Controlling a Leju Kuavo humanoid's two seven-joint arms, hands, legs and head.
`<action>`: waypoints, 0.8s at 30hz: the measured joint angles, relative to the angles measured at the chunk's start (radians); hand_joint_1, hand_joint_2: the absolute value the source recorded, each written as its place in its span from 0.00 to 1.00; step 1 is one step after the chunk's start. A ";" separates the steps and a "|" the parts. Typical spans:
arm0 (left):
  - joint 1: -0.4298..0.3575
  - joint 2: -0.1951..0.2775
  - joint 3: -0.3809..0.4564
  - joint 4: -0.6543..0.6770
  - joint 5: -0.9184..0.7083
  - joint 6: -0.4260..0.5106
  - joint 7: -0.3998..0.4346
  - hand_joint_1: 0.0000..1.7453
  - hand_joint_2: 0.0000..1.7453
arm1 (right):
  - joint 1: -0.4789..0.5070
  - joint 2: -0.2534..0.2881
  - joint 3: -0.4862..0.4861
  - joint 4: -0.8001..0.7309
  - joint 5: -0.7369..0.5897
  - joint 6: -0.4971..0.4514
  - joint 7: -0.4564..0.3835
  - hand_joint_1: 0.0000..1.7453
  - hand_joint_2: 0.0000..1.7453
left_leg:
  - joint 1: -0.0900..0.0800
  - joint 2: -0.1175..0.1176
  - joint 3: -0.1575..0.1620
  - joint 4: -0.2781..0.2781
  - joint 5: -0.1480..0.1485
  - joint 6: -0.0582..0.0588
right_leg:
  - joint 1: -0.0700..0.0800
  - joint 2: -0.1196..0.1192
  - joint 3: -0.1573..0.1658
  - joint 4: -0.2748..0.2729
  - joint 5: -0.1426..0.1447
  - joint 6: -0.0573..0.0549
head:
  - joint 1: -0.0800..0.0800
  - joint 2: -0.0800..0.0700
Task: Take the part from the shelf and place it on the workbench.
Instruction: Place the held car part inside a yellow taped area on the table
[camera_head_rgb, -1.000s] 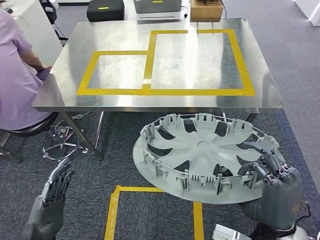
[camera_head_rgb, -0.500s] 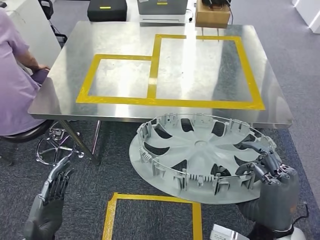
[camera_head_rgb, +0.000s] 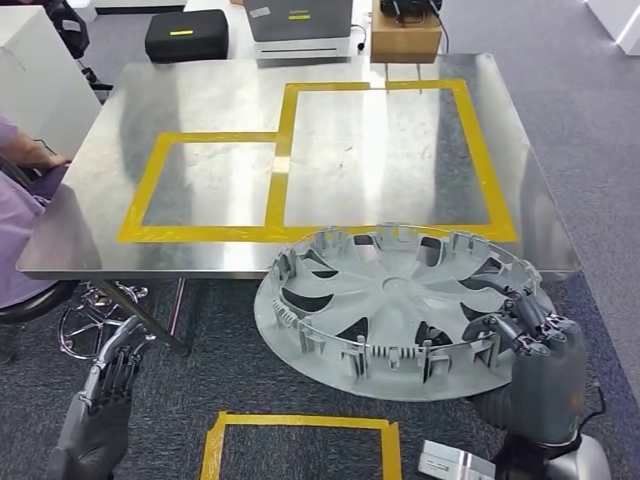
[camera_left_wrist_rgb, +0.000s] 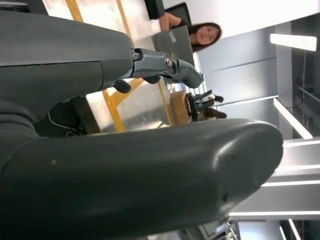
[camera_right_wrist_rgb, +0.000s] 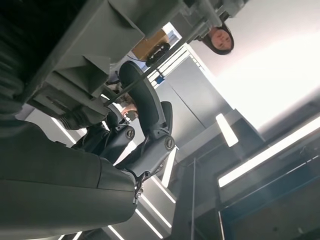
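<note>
The right hand (camera_head_rgb: 528, 335) holds the grey hubcap (camera_head_rgb: 400, 305) by its rim, fingers (camera_head_rgb: 507, 300) curled over the edge. The hubcap lies nearly flat, ribbed side up, its far edge over the counter (camera_head_rgb: 226, 90). The left hand (camera_head_rgb: 106, 385) hangs low, fingers loosely apart, holding nothing.

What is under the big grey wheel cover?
The right hand grips the wheel cover at its near right rim. Below it lie grey carpet and yellow floor tape; its far edge overlaps the workbench edge. The floor directly beneath is covered.

workbench (camera_head_rgb: 226, 250) near edge | partly hidden | behind wheel cover (camera_head_rgb: 392, 310)
</note>
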 joint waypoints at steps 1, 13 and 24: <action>0.000 0.000 0.000 0.000 0.000 -0.001 0.000 0.00 0.00 | -0.003 0.000 0.000 0.002 0.000 0.006 0.002 1.00 1.00 | 0.000 0.000 -0.026 0.013 -0.033 0.000 | 0.001 0.003 0.014 -0.001 -0.011 0.000 | -0.001 0.000; -0.001 0.006 -0.002 0.003 0.002 -0.010 0.003 0.00 0.00 | -0.056 0.000 -0.009 0.027 -0.015 0.072 0.034 1.00 1.00 | -0.012 -0.010 0.021 -0.254 0.164 0.062 | 0.006 0.011 0.045 0.107 -0.090 0.053 | 0.004 0.000; -0.014 0.007 -0.005 0.010 0.001 -0.016 0.006 0.00 0.00 | -0.128 0.001 -0.012 0.075 -0.029 0.137 0.066 1.00 1.00 | -0.015 -0.014 0.147 -0.258 0.057 0.040 | 0.017 0.006 -0.064 0.026 0.029 0.021 | 0.004 0.000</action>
